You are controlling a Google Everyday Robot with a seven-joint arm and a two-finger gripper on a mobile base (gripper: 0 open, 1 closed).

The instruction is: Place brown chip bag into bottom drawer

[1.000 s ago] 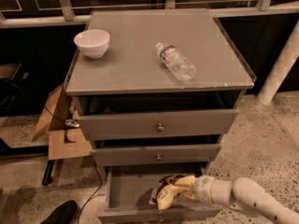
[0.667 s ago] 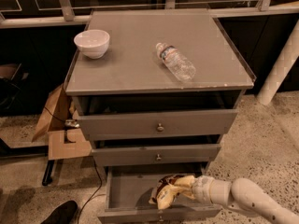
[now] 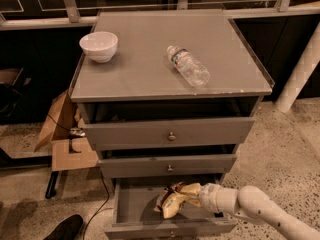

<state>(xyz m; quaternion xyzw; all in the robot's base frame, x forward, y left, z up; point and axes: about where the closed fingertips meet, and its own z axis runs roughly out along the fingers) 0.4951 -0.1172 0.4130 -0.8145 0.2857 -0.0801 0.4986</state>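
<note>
The brown chip bag point(image 3: 176, 199), crumpled dark brown foil, is inside the open bottom drawer point(image 3: 131, 204), low over its floor. My gripper point(image 3: 196, 197) reaches in from the lower right at the end of the white arm and is right at the bag's right end. My yellow-cream fingers show in front of the bag. The drawer is pulled out, with its front edge and small knob at the bottom of the view.
A clear water bottle point(image 3: 188, 66) lies on the cabinet top point(image 3: 150, 74), and a white bowl point(image 3: 98, 46) stands at its back left. Two wider grey drawers sit above. Cardboard point(image 3: 62, 134) and a cable lie left of the cabinet. A white pole stands at right.
</note>
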